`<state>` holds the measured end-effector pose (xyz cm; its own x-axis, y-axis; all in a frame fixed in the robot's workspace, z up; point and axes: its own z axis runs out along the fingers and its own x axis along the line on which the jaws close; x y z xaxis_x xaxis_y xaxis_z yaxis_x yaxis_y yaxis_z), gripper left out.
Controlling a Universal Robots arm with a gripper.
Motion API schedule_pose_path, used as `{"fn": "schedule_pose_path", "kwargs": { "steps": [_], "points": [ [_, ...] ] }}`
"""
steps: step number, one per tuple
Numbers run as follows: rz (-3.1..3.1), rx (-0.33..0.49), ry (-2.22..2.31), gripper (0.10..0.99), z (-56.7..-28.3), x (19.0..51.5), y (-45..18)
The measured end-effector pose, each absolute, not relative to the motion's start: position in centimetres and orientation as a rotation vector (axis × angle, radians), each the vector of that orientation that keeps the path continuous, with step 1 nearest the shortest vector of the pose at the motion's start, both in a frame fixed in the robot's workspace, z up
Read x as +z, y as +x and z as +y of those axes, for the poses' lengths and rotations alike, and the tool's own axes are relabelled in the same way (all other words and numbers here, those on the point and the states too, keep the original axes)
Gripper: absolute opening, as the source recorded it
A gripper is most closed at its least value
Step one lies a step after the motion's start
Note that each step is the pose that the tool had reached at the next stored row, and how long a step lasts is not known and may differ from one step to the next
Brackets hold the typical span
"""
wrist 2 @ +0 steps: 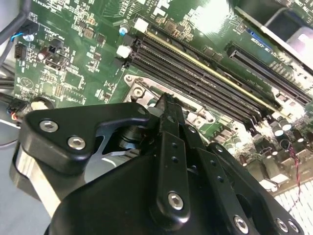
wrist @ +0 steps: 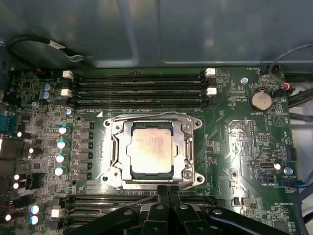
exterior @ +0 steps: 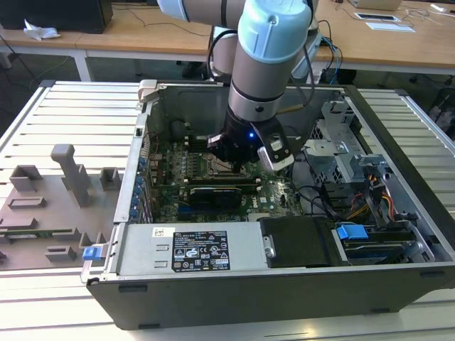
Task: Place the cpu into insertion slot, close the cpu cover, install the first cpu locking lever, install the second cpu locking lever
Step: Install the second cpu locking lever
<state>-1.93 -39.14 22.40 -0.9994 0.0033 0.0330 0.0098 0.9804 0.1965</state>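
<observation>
The hand hangs low inside an open computer case that lies on a slatted metal table, just over the green motherboard. In both wrist views its two black fingers are pressed together at the tips with nothing between them, so the hand is clenched and empty. In the first wrist view the cpu sits directly ahead of the fingertips, seated flat in the insertion slot, its dull silver top showing through the square opening of the cpu cover, which lies down over the socket as a thin metal frame. The fingertips end right at the near edge of that frame; whether they touch it cannot be told. Beyond the socket from the hand run the long black memory slots, and off to one side of it sits a round coin battery. In the exterior view the arm reaches down into the case, and a grey fixture tray lies well apart from the hand on the exterior view's left.
</observation>
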Motion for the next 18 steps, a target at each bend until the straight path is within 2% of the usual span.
{"fn": "schedule_pose_path", "kwargs": {
  "steps": [9,18],
  "points": [
    [-3.094,-0.308,-0.009,0.106,-39.1,21.4,-3.8],
    [-3.085,-0.367,0.029,0.106,-39.2,20.4,-7.5]
  ]
}}
